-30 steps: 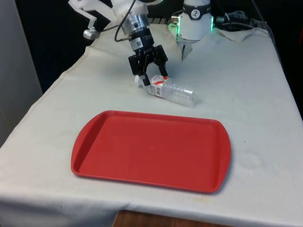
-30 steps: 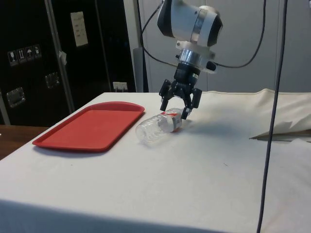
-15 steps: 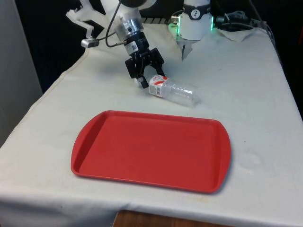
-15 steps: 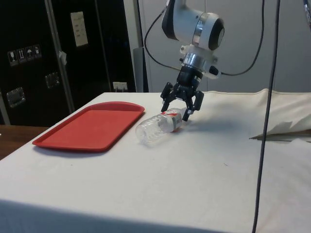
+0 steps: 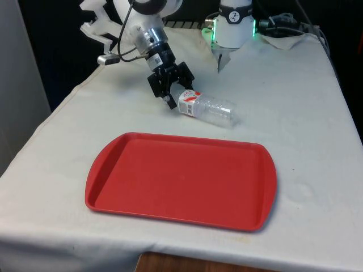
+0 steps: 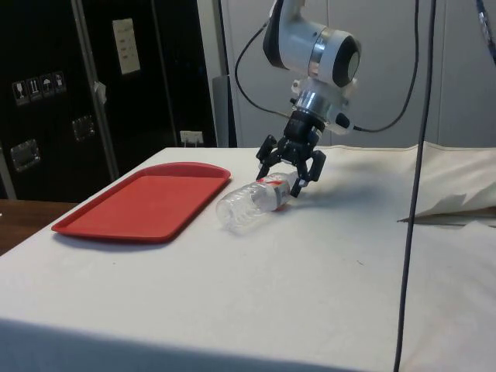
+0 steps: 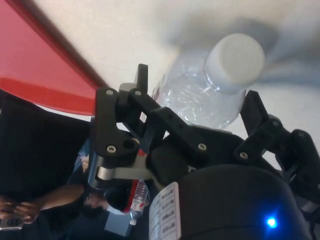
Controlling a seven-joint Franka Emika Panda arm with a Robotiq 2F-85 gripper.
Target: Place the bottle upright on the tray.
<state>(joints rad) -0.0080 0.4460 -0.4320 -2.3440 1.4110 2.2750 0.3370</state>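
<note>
Since a moment ago the black two-finger gripper (image 5: 176,95), fingers spread apart, has been tilted towards the capped neck of the clear plastic bottle (image 5: 206,109), lying beyond the red tray (image 5: 181,180), not yet grasped.

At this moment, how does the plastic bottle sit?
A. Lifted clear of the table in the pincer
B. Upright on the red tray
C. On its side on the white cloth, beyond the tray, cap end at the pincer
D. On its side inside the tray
C: the plastic bottle lies on its side on the white cloth, off the red tray, with the open pincer straddling its cap end.
</note>
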